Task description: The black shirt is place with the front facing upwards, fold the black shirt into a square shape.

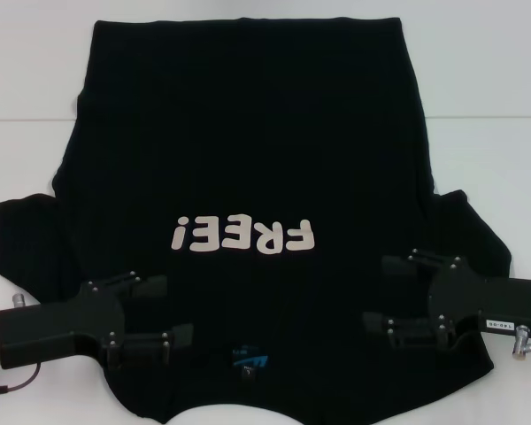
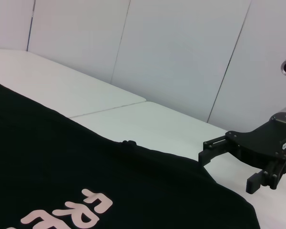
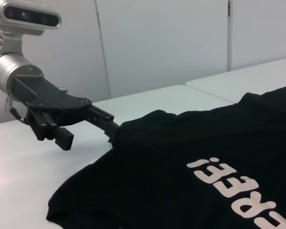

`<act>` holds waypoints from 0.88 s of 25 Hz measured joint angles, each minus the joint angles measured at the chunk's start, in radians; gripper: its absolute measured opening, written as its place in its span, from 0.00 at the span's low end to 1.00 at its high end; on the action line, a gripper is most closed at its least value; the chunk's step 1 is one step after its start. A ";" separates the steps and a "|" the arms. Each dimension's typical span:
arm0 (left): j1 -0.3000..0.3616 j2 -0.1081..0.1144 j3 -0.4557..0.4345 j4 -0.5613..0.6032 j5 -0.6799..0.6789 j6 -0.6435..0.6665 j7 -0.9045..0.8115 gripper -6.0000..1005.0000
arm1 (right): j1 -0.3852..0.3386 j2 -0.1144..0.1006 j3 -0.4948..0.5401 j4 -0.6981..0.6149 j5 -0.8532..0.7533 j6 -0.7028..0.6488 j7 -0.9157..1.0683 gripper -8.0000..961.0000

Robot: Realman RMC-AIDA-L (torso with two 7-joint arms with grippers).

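The black shirt (image 1: pixel 248 150) lies flat on the white table with its pale "FREE!" lettering (image 1: pixel 244 235) facing up. Its collar and small blue neck label (image 1: pixel 250 361) are nearest me. My left gripper (image 1: pixel 177 310) is open over the shirt's shoulder, left of the collar. In the right wrist view the left gripper (image 3: pixel 88 136) has one fingertip at the edge of the shirt (image 3: pixel 190 143). My right gripper (image 1: pixel 373 292) is open over the other shoulder. The left wrist view shows the right gripper (image 2: pixel 226 169) just past the edge of the shirt (image 2: pixel 86 181).
The white table (image 1: pixel 487 168) shows bare on both sides of the shirt, with a seam (image 1: pixel 487 118) running across it. Pale wall panels (image 2: pixel 181 52) stand behind the table.
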 joint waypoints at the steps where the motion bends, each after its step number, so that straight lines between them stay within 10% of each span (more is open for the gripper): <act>1: 0.000 0.000 0.000 0.000 0.000 0.000 0.000 0.91 | 0.000 0.000 -0.001 0.000 0.000 0.000 0.000 0.98; 22: -0.002 0.000 0.004 -0.002 0.011 -0.035 0.005 0.91 | 0.003 0.000 -0.009 0.000 0.000 0.000 0.000 0.98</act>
